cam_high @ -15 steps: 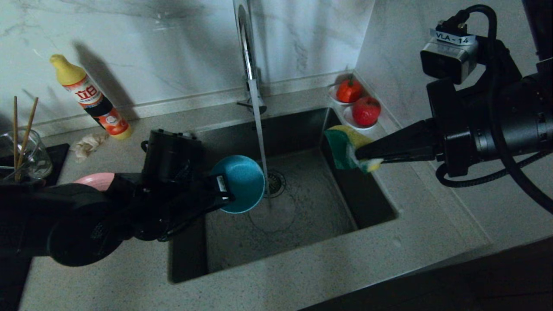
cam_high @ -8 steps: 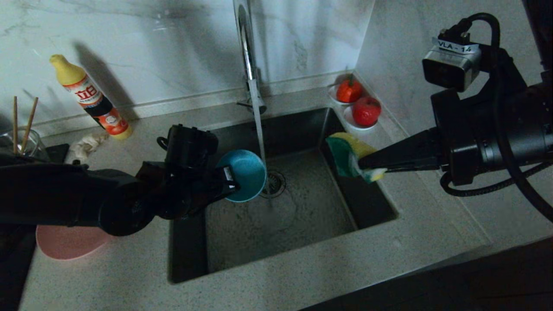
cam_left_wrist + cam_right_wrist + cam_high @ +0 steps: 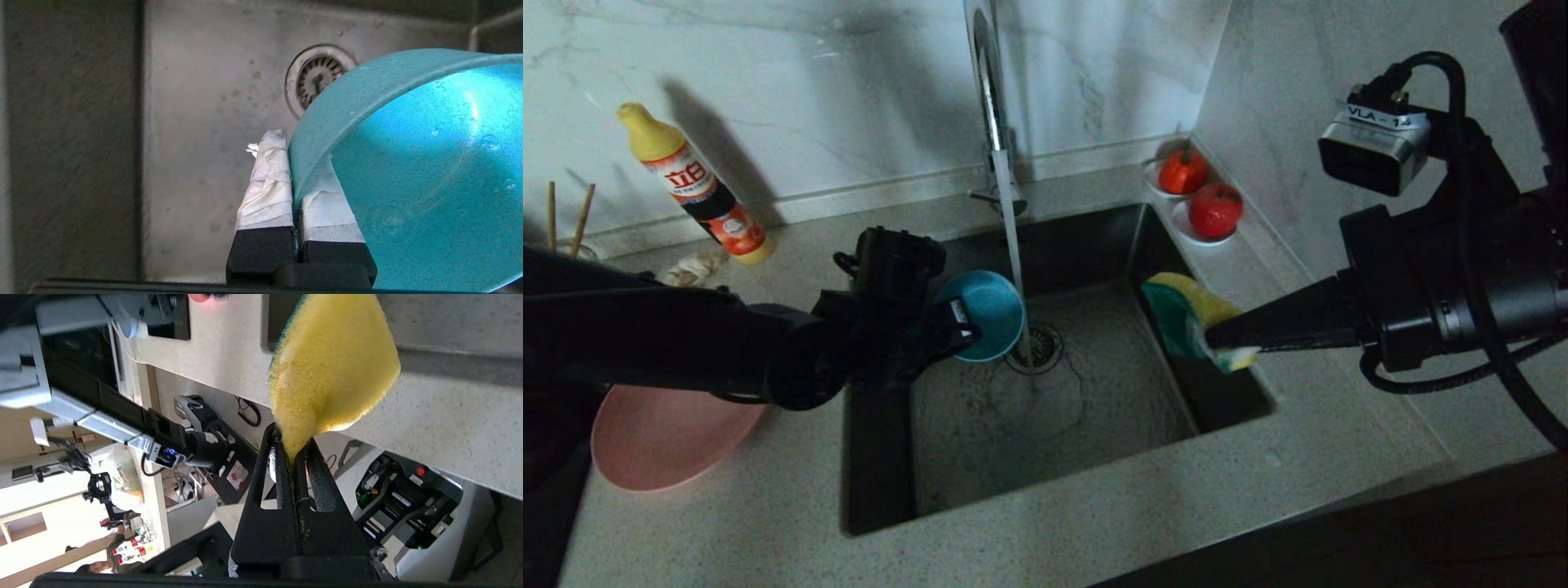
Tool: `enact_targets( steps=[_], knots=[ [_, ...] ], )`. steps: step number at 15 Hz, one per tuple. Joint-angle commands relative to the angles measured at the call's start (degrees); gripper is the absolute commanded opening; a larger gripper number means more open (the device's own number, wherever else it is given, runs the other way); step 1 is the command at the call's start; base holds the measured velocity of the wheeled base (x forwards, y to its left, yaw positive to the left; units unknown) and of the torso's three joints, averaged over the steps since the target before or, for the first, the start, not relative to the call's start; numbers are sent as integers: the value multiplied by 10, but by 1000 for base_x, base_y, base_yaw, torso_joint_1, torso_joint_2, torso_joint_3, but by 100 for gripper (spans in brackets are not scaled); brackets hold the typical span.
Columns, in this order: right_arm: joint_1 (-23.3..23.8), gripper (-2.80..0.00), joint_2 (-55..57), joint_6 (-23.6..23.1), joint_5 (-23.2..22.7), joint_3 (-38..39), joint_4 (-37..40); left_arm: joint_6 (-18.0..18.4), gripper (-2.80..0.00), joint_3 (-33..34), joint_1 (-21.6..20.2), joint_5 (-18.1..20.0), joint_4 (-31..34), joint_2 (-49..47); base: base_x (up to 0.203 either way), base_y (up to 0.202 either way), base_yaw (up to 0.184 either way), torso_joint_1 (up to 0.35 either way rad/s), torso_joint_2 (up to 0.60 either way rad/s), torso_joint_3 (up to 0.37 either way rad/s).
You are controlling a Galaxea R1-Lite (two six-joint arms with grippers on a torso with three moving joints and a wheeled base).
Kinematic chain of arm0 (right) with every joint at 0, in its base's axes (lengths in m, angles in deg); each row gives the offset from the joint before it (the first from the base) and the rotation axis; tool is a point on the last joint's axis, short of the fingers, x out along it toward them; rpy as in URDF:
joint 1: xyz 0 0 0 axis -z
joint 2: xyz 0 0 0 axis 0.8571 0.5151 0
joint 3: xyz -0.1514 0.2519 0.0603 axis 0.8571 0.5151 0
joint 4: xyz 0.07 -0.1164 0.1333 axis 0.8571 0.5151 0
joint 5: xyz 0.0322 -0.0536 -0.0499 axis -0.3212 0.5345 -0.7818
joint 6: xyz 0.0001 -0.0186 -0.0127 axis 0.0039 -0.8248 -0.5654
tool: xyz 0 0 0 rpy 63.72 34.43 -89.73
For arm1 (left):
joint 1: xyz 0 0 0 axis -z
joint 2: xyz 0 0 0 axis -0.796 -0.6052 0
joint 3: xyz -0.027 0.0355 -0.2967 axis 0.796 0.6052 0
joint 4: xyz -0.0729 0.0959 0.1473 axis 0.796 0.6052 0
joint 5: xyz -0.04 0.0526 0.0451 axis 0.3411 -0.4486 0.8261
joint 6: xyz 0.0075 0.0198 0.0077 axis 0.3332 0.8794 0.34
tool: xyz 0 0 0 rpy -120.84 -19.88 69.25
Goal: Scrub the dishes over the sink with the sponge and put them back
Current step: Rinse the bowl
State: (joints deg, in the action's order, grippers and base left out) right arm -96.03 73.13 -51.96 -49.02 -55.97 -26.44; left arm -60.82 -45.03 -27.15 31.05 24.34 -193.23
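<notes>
Water [image 3: 1013, 253] runs into the sink [image 3: 1094, 425]; left gripper [image 3: 960, 331] pinches the bowl [image 3: 987, 314] rim beside it, right gripper [image 3: 1217, 339] clamps the sponge [image 3: 1180, 314].

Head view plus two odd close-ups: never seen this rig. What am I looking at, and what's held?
A two-armed robot at a kitchen sink. The wide picture is from its head camera; each close-up comes from a camera on one wrist. The left claw pinches the rim of a teal bowl beside the faucet's water stream. The right claw is shut on a yellow-green sponge over the sink's right side. On the counter: pink plate, detergent bottle, chopsticks.
</notes>
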Motion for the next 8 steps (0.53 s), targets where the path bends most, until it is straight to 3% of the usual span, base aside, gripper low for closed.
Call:
enact_targets(
  steps=[1,8],
  knots=[
    [0,-280,-13,-2,-2,15,2,-2,-280,-26,0,-1,0,-24,0,0,0,0,0,0],
    [-1,-280,-25,-13,-3,31,-3,-5,-280,-89,1,-2,7,-67,0,0,0,0,0,0]
  ],
)
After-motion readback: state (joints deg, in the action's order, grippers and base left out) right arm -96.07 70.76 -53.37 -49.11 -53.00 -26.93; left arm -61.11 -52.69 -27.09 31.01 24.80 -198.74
